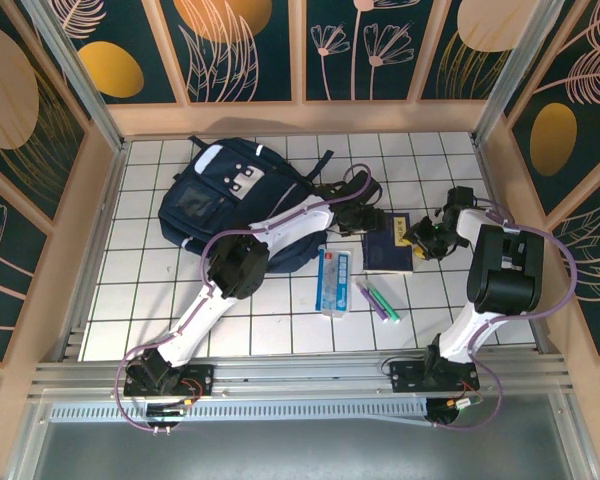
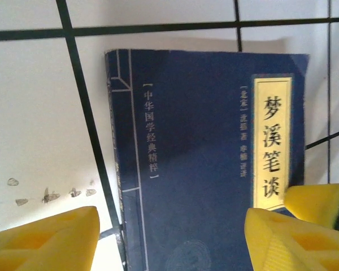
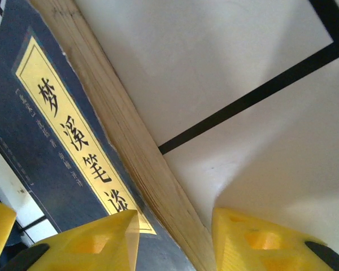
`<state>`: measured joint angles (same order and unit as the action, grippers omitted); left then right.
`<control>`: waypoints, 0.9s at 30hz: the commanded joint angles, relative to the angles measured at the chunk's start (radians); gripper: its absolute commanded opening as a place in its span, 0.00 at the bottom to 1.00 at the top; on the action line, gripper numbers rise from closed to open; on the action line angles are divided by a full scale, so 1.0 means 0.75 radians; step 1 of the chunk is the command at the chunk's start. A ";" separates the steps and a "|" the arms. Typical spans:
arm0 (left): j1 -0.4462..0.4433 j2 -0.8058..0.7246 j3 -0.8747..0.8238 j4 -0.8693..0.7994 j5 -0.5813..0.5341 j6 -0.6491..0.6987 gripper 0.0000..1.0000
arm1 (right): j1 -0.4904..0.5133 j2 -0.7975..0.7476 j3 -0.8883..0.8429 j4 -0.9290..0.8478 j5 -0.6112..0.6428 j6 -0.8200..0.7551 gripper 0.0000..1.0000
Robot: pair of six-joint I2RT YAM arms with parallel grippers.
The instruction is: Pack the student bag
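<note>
The student bag (image 1: 230,200), a navy backpack with a grey flap, lies at the table's back left. A dark-blue book (image 1: 390,250) with a yellow title strip lies flat to its right. My left gripper (image 1: 365,218) hangs low over the book (image 2: 203,158) and stands open (image 2: 172,243); one yellow finger (image 2: 45,240) is over the tiles beside the spine, the other over the cover. My right gripper (image 1: 425,238) is open (image 3: 175,237) astride the book's page edge (image 3: 130,147), with one finger (image 3: 90,243) above the cover and the other above the table.
A clear pencil case (image 1: 332,282) and some coloured pens (image 1: 378,300) lie on the white tiled table (image 1: 140,270) in front of the book. Wooden walls (image 1: 95,220) fence the table at left, back and right.
</note>
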<state>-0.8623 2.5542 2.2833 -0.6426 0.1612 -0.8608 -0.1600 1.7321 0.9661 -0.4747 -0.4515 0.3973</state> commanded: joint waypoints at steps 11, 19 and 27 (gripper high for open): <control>0.028 0.140 0.025 0.045 0.249 0.030 0.51 | 0.005 0.006 -0.022 0.024 -0.183 -0.102 0.20; 0.030 0.065 -0.098 0.259 0.410 0.098 0.38 | 0.012 0.002 -0.044 0.032 -0.259 -0.153 0.12; 0.034 -0.067 -0.277 0.534 0.567 0.055 0.39 | 0.016 0.008 -0.068 0.054 -0.267 -0.159 0.07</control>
<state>-0.7837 2.5351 2.1071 -0.4297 0.4206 -0.8124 -0.1699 1.7325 0.9348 -0.4496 -0.5514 0.2932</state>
